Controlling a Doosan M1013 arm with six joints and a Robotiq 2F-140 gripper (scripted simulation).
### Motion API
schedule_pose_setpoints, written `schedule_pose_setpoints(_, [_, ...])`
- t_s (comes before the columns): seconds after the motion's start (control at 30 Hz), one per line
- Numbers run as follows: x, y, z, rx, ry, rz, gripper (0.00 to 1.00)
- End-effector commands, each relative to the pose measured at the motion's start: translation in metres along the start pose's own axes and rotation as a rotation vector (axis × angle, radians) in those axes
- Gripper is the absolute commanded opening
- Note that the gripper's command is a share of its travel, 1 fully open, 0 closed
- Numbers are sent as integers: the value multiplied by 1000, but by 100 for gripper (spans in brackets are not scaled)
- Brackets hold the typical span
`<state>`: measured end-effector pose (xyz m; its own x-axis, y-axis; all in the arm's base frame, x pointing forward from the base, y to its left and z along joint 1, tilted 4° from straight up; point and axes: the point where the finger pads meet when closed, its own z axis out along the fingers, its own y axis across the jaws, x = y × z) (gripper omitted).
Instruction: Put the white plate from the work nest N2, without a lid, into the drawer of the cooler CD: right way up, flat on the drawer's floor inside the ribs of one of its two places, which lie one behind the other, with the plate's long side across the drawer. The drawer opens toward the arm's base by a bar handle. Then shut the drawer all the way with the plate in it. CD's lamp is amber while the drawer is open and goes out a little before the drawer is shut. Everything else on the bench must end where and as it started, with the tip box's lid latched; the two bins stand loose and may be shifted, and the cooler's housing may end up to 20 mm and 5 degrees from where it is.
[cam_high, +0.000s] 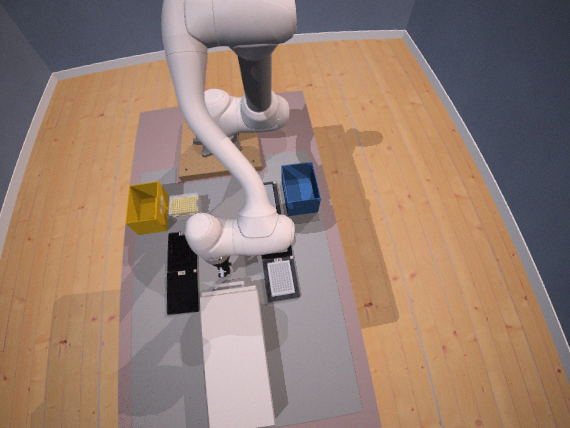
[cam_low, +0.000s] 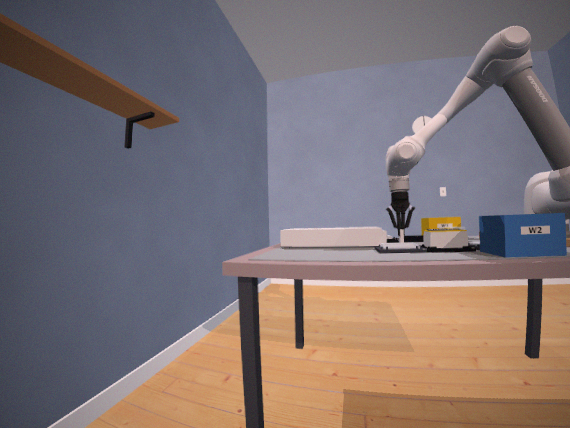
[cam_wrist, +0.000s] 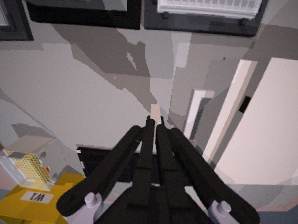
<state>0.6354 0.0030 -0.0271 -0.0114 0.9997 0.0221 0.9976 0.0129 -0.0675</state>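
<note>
White ribbed plate sits in its black nest just right of the fingers — pinched shut, empty, hovering before the pale flat cooler's bar handle. Probably hook behind the bar, pull straight — avoid skewing the housing.
</note>
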Motion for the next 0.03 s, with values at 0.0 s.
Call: schedule_pose_setpoints(0.0, [0,-3,0,0,0,0,0])
